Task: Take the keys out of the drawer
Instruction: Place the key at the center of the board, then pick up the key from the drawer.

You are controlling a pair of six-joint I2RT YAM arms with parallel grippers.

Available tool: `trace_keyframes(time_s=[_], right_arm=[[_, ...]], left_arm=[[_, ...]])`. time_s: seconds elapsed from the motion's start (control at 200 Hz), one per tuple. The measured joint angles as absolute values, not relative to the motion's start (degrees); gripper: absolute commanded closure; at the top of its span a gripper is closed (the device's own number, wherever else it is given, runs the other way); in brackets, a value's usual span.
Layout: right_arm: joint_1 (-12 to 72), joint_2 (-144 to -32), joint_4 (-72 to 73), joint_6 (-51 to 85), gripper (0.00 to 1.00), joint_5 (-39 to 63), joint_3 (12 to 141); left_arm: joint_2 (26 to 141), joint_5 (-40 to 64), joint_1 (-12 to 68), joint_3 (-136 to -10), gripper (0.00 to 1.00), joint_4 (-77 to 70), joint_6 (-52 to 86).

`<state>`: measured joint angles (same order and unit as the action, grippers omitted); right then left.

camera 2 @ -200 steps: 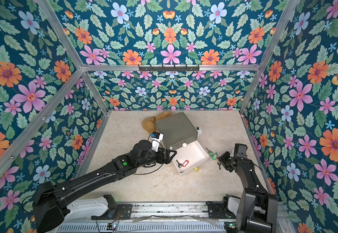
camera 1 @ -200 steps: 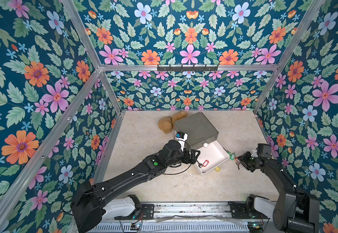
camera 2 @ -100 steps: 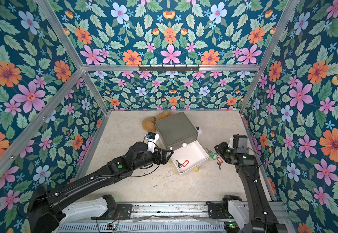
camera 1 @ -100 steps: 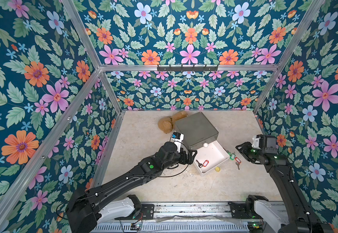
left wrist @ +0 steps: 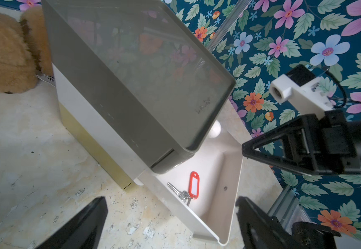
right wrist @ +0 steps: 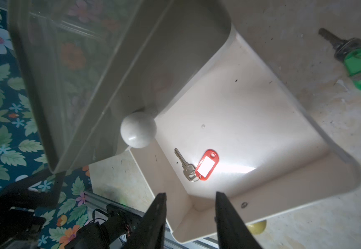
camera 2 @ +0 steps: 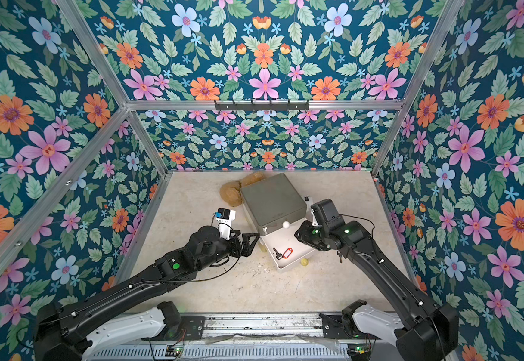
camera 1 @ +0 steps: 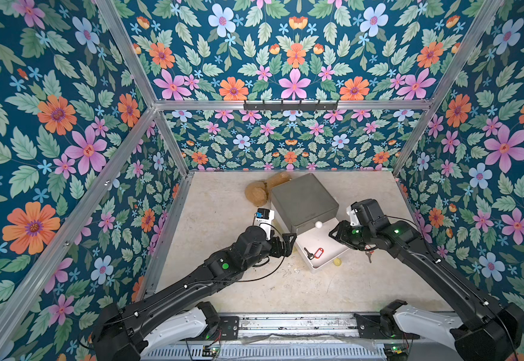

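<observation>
- Beside the open drawer (right wrist: pixel 283 120), my left gripper (camera 1: pixel 287 243) hangs with jaws apart, empty
- Over the drawer's rim, my right gripper (right wrist: pixel 190 194) is spread, holding nothing
- In the drawer lies the red-tag key (right wrist: pixel 196 165)
- On the table (camera 1: pixel 254 281) just outside it, the green-tag keys (right wrist: pixel 360 62)
- Behind, the grey box (camera 1: pixel 304 198) and a plush (camera 1: pixel 256 193)

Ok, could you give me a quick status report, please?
Left gripper open, empty. Right gripper open by drawer. Red-tagged key inside; green-tagged keys out on table. Nothing blocking.
</observation>
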<state>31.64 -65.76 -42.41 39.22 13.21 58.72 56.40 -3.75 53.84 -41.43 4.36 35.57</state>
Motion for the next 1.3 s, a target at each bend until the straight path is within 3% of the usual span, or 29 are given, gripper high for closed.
trace_keyframes(time_s=[0.37,0.665,1.3], right_arm=[[35.5,-67.8,-37.4,32.4,0.55,14.1,54.5],[39.5,-68.4,-35.4,19.3,0.56,14.5,53.9],[40.1,-71.6,-37.1,-7.4,0.53,14.9,55.1]], left_arm=[[58.8,-4.4,53.8,-41.0,0.01,3.6,34.3],[58.2,-5.7,53.8,-40.9,0.01,2.7,31.2],[56.2,-6.3,53.8,-39.9,0.01,2.0,30.7]])
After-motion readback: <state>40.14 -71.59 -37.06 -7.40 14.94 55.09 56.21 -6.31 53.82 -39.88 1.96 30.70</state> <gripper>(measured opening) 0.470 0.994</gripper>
